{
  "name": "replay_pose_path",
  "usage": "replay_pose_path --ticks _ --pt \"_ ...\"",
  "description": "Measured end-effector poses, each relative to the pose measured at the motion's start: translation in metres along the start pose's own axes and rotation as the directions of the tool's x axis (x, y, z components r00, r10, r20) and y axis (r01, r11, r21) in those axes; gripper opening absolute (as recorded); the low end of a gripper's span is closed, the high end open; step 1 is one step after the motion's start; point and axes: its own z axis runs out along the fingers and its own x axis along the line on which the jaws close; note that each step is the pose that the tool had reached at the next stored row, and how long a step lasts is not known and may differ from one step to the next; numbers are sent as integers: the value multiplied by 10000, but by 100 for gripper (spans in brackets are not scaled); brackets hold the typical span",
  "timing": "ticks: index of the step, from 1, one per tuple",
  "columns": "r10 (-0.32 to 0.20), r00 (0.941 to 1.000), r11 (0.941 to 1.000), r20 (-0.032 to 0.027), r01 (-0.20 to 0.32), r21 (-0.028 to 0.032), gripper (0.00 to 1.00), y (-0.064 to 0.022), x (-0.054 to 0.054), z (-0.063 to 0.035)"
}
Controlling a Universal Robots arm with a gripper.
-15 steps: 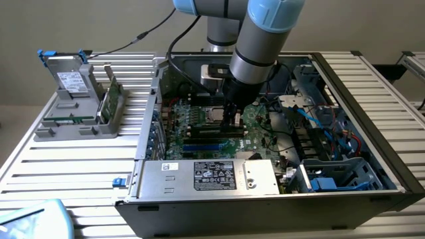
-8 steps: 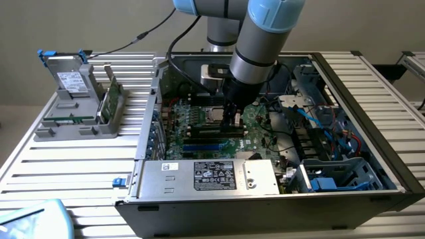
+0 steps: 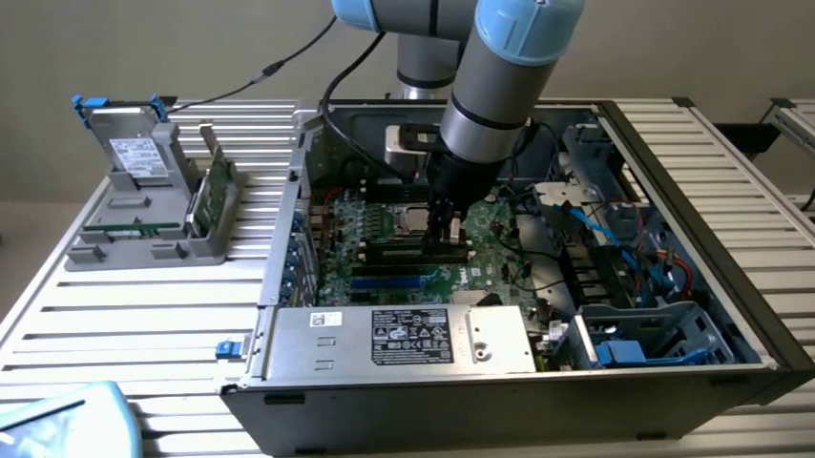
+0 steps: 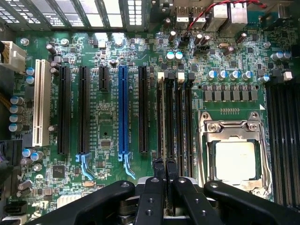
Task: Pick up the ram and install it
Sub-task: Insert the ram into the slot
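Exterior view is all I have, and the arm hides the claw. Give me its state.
Observer: The claw is shut, with the two sides pressed together.
Operator: Tell me what it's lined up with.
Observer: It's lined up with the black memory slots, which run right beside the processor socket.
Operator: Name a landmark I can't see past the case wall.
Observer: A white slot ends the row of expansion slots, on the side away from the processor socket.
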Motion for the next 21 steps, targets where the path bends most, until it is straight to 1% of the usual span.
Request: replay_pose_path --ticks 16,18,21 --pt "2 10000 10000 -3 -2 0 13 -4 1 26" --pt "0 10000 10000 4 0 1 13 -6 0 38" --pt "1 10000 10000 -3 -1 0 13 -9 2 51"
